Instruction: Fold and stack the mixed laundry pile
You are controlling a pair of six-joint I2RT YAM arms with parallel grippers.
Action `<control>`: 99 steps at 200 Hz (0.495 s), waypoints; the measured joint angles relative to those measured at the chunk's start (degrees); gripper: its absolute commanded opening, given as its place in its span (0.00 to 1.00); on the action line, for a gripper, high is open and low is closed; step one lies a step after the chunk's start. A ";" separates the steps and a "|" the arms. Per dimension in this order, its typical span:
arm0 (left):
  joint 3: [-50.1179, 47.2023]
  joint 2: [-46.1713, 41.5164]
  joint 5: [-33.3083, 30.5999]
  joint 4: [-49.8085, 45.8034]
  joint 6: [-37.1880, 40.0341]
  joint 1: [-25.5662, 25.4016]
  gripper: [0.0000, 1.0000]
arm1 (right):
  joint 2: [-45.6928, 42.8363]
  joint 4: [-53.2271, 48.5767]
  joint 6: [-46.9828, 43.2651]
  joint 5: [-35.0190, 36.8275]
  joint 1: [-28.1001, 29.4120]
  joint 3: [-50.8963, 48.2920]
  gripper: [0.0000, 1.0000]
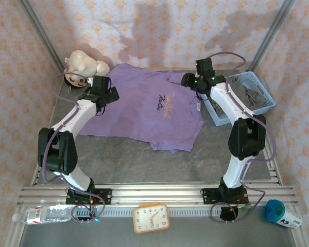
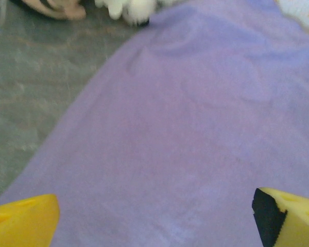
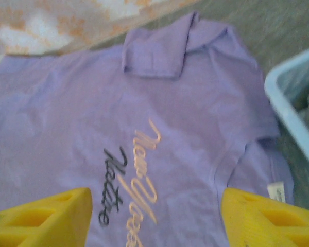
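Observation:
A lilac-purple shirt (image 1: pixel 144 110) lies spread flat on the grey table, its script chest logo (image 1: pixel 165 102) facing up. My left gripper (image 1: pixel 109 95) hovers over the shirt's left part, jaws wide open; its yellow fingers (image 2: pixel 23 218) frame plain purple cloth (image 2: pixel 195 128) with nothing between them. My right gripper (image 1: pixel 189 81) is above the shirt's far right shoulder, also open. Between its fingers (image 3: pixel 268 218) I see the logo (image 3: pixel 139 180), with the folded sleeve beyond. A dark grey-olive cloth (image 1: pixel 255 95) lies in the basket.
A light blue lattice basket (image 1: pixel 265 105) stands at the right, close to the right arm, its rim (image 3: pixel 293 118) beside the sleeve. A white plush toy (image 1: pixel 85 66) sits at the far left corner. A clock (image 1: pixel 151 218), a bottle (image 1: pixel 46 213) and a blue cup (image 1: pixel 278 212) line the near edge.

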 measured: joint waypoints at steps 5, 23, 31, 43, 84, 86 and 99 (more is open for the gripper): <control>-0.46 0.55 0.44 -0.02 0.07 0.00 0.87 | -0.57 0.35 0.35 0.11 0.61 -1.53 0.65; -2.08 3.34 1.88 0.98 -0.70 0.02 0.76 | -0.28 1.66 2.05 0.17 2.62 -6.19 0.65; -3.26 4.13 2.58 1.75 -1.01 0.02 0.74 | 0.63 1.90 2.91 0.15 3.19 -7.87 0.64; -5.70 4.87 3.30 2.56 -1.79 0.02 0.74 | 2.84 2.10 4.26 0.02 3.52 -9.53 0.64; -15.21 5.01 6.34 6.56 -5.97 0.00 0.74 | 13.46 1.77 6.62 0.26 3.28 -8.20 0.65; -15.76 5.01 6.56 6.75 -6.25 0.00 0.74 | 14.03 1.62 6.62 0.39 3.26 -7.85 0.65; -18.45 4.66 6.56 8.92 -7.61 -0.13 0.74 | 15.87 0.92 7.04 0.79 3.06 -4.55 0.65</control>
